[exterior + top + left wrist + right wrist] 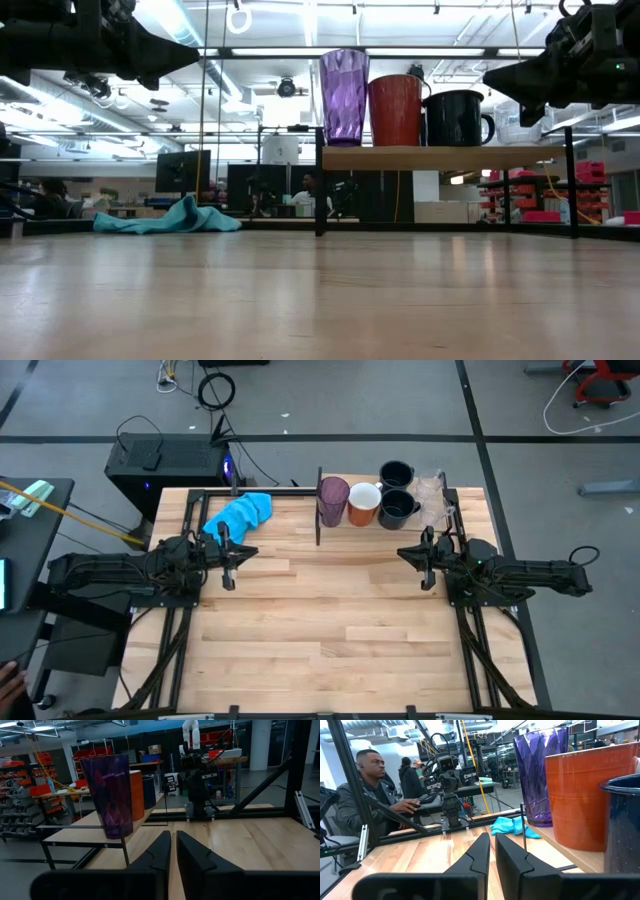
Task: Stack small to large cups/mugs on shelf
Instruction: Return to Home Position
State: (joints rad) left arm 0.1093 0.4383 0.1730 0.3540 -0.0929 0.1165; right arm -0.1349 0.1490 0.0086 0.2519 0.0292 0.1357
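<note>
The cups (363, 501) are shown ranged along the shelf (440, 157). Left gripper (243, 554) and right gripper (408, 553) are held clenched and empty. Only homing is judged outstanding.

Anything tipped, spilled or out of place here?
Nothing stands out. The tumbler, orange mug, navy mugs and clear cups stand upright on the shelf; a crumpled cloth lies on the table beside it.
</note>
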